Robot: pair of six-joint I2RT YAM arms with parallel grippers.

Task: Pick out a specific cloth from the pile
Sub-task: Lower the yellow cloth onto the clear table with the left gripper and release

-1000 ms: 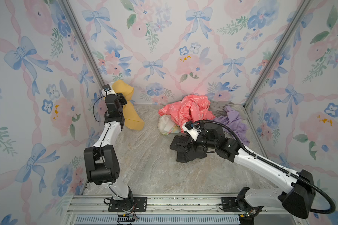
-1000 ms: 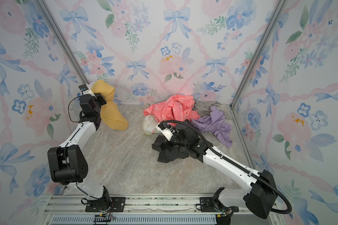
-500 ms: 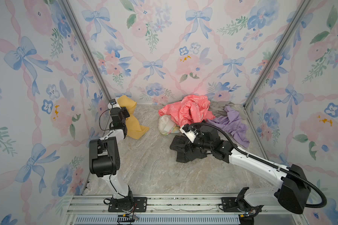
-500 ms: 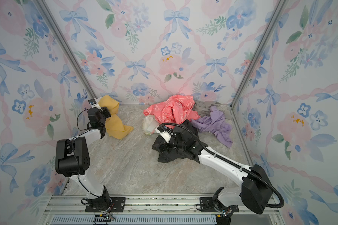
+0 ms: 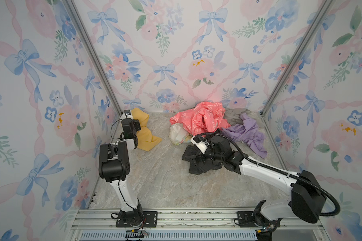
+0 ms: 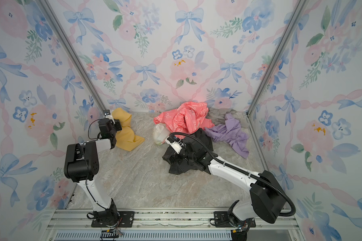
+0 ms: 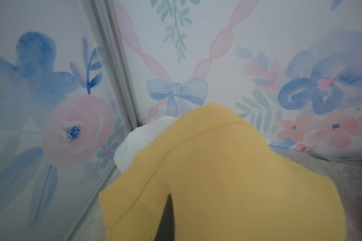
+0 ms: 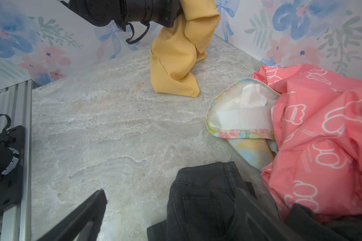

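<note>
Both top views are looking down from above the aluminium front rail (image 5: 196, 217), covering the whole grey marble-patterned table (image 5: 155, 183). The left wrist camera is sitting close against the plain mustard-yellow fabric cloth (image 7: 228, 177), facing the rear corner. The right wrist camera is looking low across the table, sharing that cloth and the heap of mixed garments (image 8: 322, 125) with both top views.

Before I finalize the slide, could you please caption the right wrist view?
Left gripper grips the mustard cloth; open right gripper above the black garment.
</note>
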